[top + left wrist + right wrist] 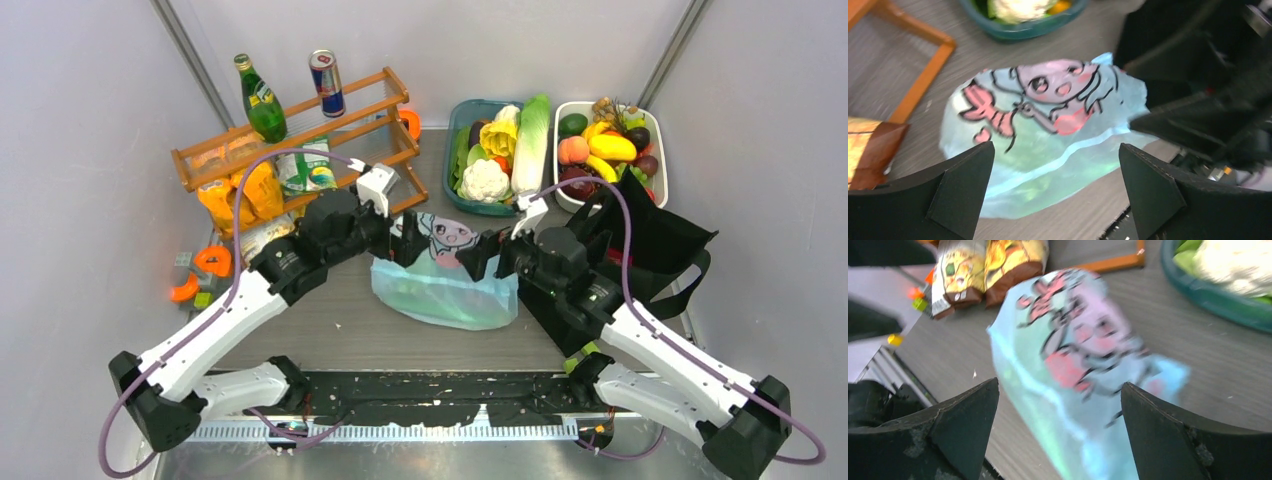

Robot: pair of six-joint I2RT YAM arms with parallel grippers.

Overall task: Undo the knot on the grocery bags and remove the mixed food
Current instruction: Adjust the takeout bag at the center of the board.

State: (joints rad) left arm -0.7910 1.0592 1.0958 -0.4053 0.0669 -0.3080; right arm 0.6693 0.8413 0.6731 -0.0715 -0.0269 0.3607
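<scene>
At the back left a wooden rack [300, 140] stands close to the bag. The left claw [403, 240] comes next. Its wrist view shows it gaping wide [1055, 150], holding nothing, fingers splayed to either side of the blue bag [1048, 125], which lies just below and ahead of it.

The bag [445, 290] sits mid-worktop [340, 320], slumped, its long axis running left to right between the two arms. Its printed upper part tips toward the far side. Something green shows faintly through the plastic, so the food looks to be inside. I cannot pick out the knot in any view; I'd expect it at the far upper edge, between the two claws.

The right claw [482, 255] faces the bag's upper right corner, also spread wide and empty [1060, 387], with the bag [1073, 370] straight ahead of it. Both claws are about equally near, one at each upper corner, which suits pulling the handles apart from both sides.

Behind the bag is a teal basin [455, 130] of vegetables. At the right, beside the right arm, the black tote [660, 240] stands untouched.
</scene>
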